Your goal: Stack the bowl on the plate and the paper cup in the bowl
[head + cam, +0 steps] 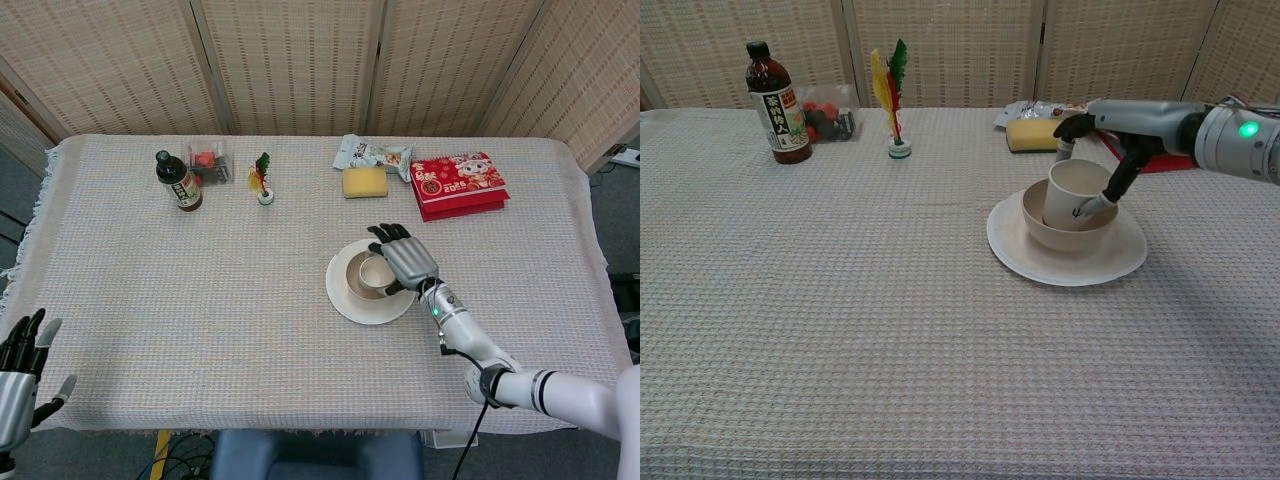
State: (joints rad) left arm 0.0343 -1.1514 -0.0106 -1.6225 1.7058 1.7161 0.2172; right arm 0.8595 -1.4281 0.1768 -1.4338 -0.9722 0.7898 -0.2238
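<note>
A white plate (pixel 342 297) (pixel 1130 260) lies right of the table's middle with a beige bowl (pixel 353 282) (pixel 1040 225) on it. The white paper cup (pixel 373 271) (pixel 1072 192) stands inside the bowl, leaning slightly. My right hand (pixel 404 258) (pixel 1130 125) comes from the right and grips the cup's rim and side between thumb and fingers. My left hand (pixel 20 385) hangs off the table's near left corner, fingers apart and holding nothing; it shows in the head view only.
Along the far side stand a dark sauce bottle (pixel 178 182) (pixel 773 92), a clear box (pixel 208 160), a feathered shuttlecock (pixel 263 180) (pixel 892 95), a yellow sponge (pixel 365 182) (pixel 1032 134), a snack packet (pixel 370 153) and a red box (pixel 458 184).
</note>
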